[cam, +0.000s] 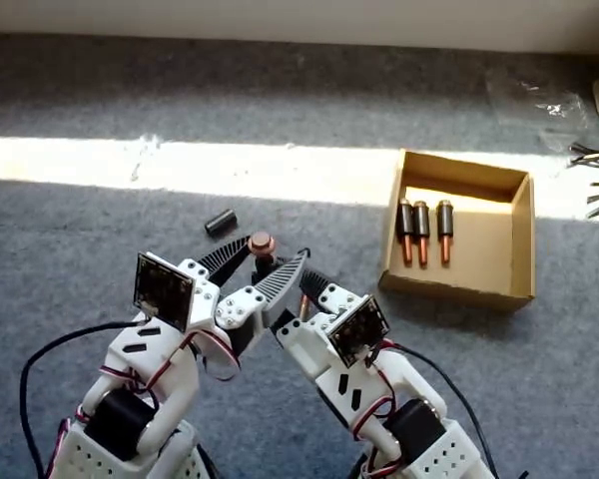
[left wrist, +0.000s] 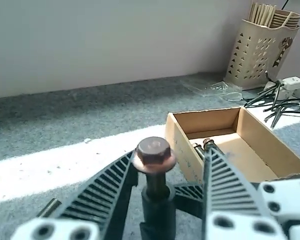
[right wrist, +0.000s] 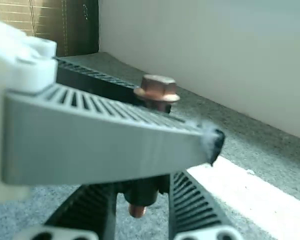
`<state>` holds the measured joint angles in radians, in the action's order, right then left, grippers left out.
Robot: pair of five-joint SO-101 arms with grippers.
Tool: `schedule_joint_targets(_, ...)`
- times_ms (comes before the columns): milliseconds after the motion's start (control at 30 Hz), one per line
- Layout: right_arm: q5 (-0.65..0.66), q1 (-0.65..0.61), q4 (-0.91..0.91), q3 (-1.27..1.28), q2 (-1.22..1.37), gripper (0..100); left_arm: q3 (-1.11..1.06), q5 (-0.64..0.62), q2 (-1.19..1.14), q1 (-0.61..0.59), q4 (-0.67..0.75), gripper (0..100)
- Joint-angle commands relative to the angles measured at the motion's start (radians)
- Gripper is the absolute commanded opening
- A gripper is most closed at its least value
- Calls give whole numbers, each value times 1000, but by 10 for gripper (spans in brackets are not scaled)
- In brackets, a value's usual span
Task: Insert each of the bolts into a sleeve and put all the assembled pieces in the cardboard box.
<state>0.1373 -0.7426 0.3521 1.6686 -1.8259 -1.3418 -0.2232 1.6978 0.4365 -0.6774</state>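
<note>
Bolt (left wrist: 152, 152) sits in sleeve (left wrist: 157, 210), right claw (right wrist: 140, 195) gripping sleeve, left claw (left wrist: 171, 159) wide; likely next: push fully home, carry to cardboard box (cam: 457, 282).

Three assembled pieces (cam: 421, 232) lie side by side in cardboard box (cam: 459, 287), right. Loose sleeve (cam: 220, 222) left of box; bolted sleeve (cam: 263, 249) upright just before it.

The bolt (left wrist: 154, 152) is copper-toned metal, its head dull with a faint sheen. The sleeve (left wrist: 157, 212) is black, matt and smooth, and its material cannot be determined. The left gripper (left wrist: 171, 154) has fingers (left wrist: 102, 192) of matt black ribbed plastic on smooth white plastic mounts (left wrist: 55, 231), and the cardboard box (cam: 457, 284) is plain brown board, matt. The table covering (cam: 100, 230) is grey carpet-like cloth with a rough short pile, and the basket (left wrist: 262, 47) is beige perforated plastic, smooth.
</note>
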Motion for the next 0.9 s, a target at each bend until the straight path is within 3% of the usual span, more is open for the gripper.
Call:
schedule_joint_targets(0,11,-2,-1,111,-12,4,42,11,15,-84,41,207)
schedule_joint_targets(300,11,-2,1,111,-12,4,61,14,15,-116,40,208)
schedule_joint_targets(467,11,-2,2,111,-12,4,82,153,16,-142,41,203)
schedule_joint_targets(633,11,-1,2,111,-12,4,136,149,16,-232,43,198)
schedule_joint_targets(867,11,-1,35,111,-12,4,143,143,16,-275,34,0)
